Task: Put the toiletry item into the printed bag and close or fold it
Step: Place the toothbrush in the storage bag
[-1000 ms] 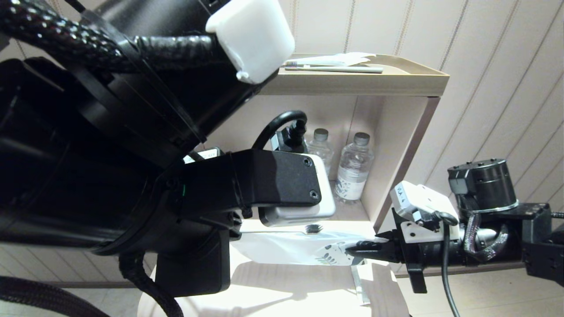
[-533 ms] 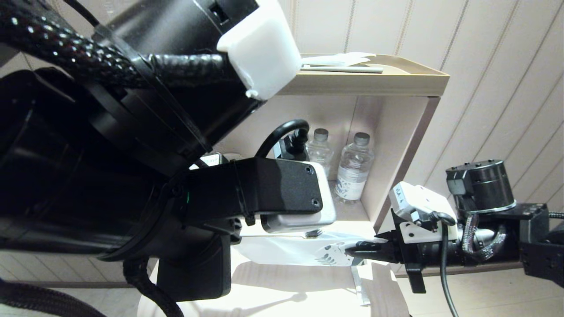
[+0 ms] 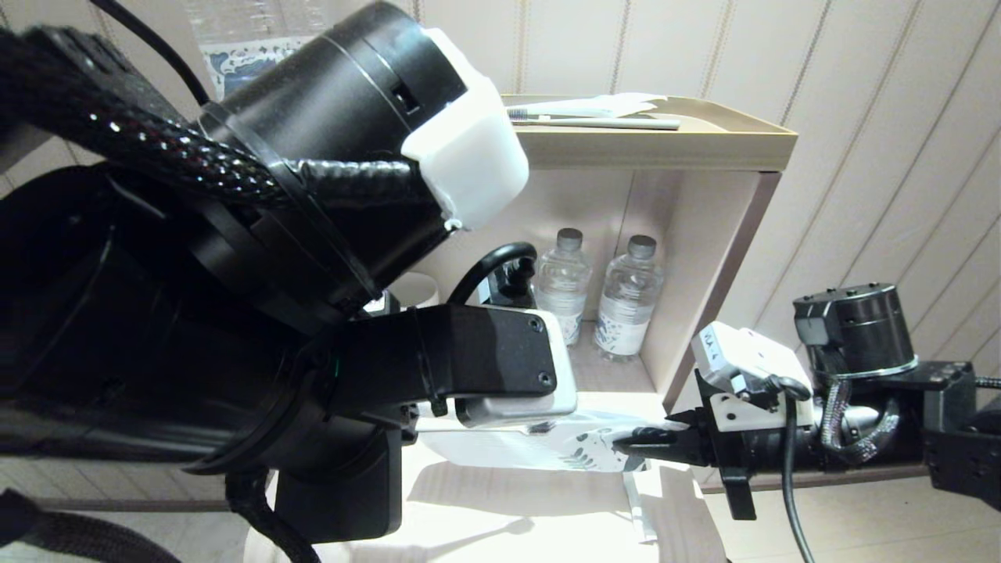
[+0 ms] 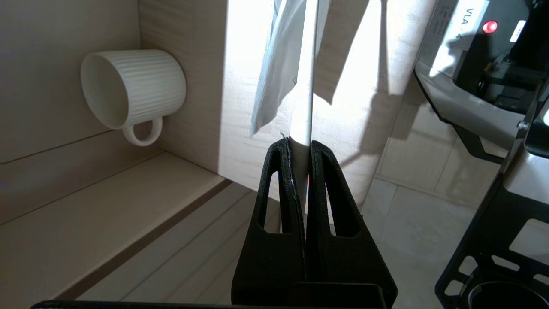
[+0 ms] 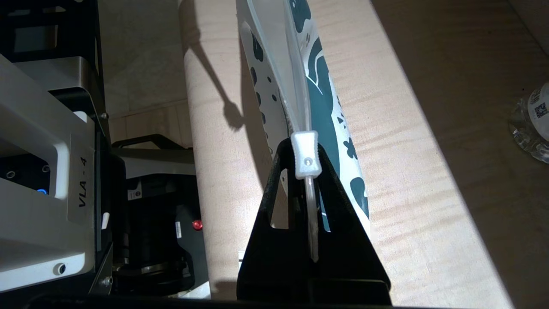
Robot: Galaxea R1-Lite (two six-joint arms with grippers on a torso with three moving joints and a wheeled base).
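Head view: pale wood table (image 3: 547,516), panelled wall (image 3: 860,117).

— How many toothbrushes are showing?
— Two: one white toothbrush (image 4: 303,98) is sitting clamped in the left gripper (image 4: 300,148), and another toothbrush (image 3: 594,121) is lying on the shelf top (image 3: 704,145).
— Bags?
— One printed bag (image 5: 313,86) is hanging from the right gripper (image 5: 306,161), and one white slider (image 5: 306,155) is riding on it.
— Bottles?
— Two water bottles (image 3: 626,293) are standing side by side in the cubby.
— Cups?
— One ribbed white mug (image 4: 128,92) is showing.
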